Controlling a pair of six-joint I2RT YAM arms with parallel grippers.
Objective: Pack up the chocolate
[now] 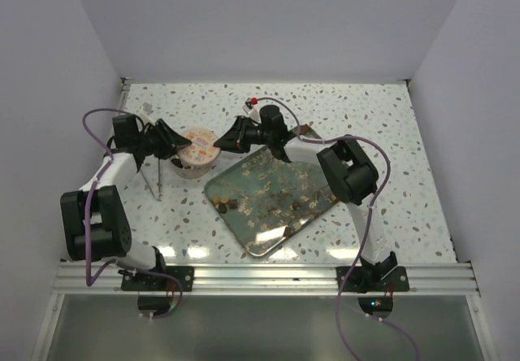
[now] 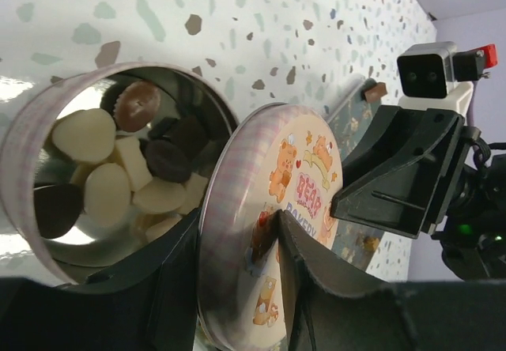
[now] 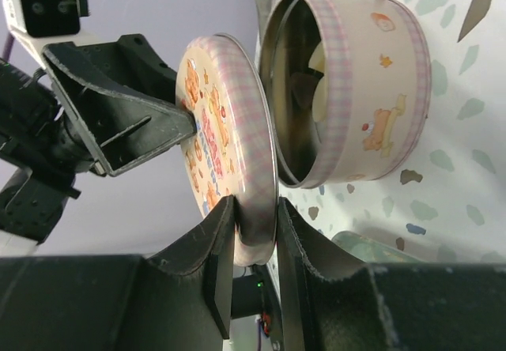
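Presently, the round lid [image 2: 300,185] of a pink-checked tin [image 3: 371,90] is clamped at its rim from one side. The left gripper [image 2: 265,236] is opening to let go of one edge of the lid, with a black finger beside each face. The right gripper [image 3: 254,224] is closed on the opposite edge, with a black finger pressed against each face. The lid is held over the tin's open mouth and is not seated on it, so the inside is exposed to both wrist cameras.

The tin is set on the speckled bench [image 1: 390,133], a little left of its middle and nearer the far edge than the near one. The chocolate [image 2: 103,185] is seen piled inside the tin as cream, tan and dark brown pieces, rounded and heart-like in shape. More small brown pieces are scattered on the grey tray [image 1: 313,202], which is laid cornerwise just right of the tin, between the middle of the bench and its near edge. Several of these pieces are gathered toward the tray's left corner and its near corner.

Two thin metal prongs, probably tweezers [image 1: 159,180], are seen on the bench left of the tray and just beside the tin, though the overhead view is too small for certainty.
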